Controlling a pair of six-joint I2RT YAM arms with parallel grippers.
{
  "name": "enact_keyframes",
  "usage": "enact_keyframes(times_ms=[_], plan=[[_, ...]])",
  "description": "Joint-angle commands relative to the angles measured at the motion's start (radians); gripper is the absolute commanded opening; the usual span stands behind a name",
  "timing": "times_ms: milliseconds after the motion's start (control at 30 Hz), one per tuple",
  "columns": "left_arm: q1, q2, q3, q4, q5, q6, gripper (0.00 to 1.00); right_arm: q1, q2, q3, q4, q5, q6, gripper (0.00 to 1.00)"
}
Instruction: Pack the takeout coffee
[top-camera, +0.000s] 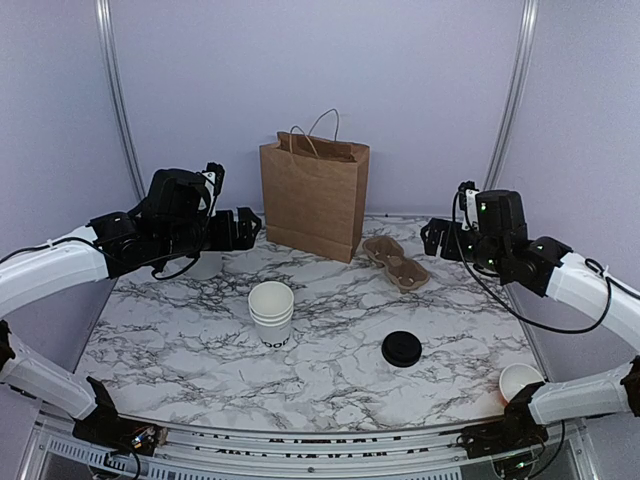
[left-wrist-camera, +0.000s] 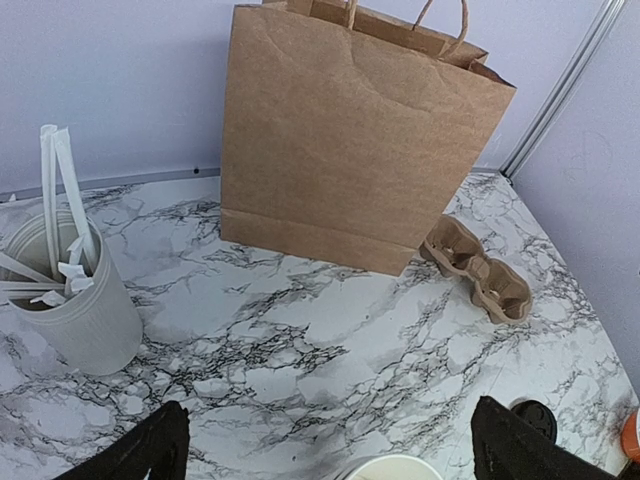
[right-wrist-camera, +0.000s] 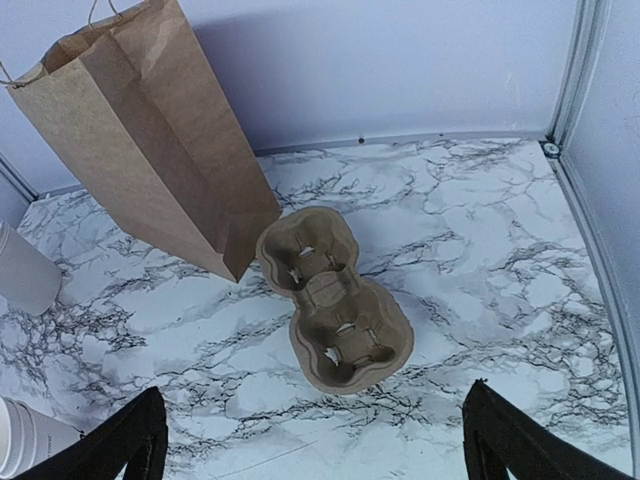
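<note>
At the left claw (top-camera: 245, 228): spread wide and empty, hanging over the far-left part of the bench (top-camera: 180, 330); its fingers (left-wrist-camera: 150, 450) frame the bag.
At the right claw (top-camera: 432, 238): also spread wide and empty, over the far-right part, looking down on the carrier (right-wrist-camera: 335, 320).
Coffee: no lidded cup shows in any view, so its place cannot be given; only loose parts lie out.
Stack (top-camera: 271, 313): lidless white cups, upright, mid-bench, toward the near edge from the left claw.
Lid (top-camera: 401, 349): black, flat on the bench, right of the stack and apart from it, toward the near edge from the right claw.
Lone cup (top-camera: 520, 381): upright, mouth open, at the near-right corner beside the right arm, partly hidden by it; lettering cannot be told.
Bag (top-camera: 315, 195): upright, mouth up, at the far edge between the claws; the carrier lies just beside its right foot.
Axis: every cup stands vertical, so a grasp from the side looks apt.
Nearer arm: likely the right for the lid and lone cup, the left for the stack.
</note>
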Motion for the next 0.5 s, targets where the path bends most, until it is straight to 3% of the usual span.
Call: enact_keyframes(times_ms=[0,467], plan=[[0.003,-0.018,-0.007,0.035,-0.007,0.012,0.99,-0.004,-0.014,0.035,-0.014,0.001,-0.015,1.0],[0.004,-0.026,-0.017,0.028,0.0,0.007,0.99,-0.005,0.003,0.037,-0.042,-0.024,-0.046,1.0]])
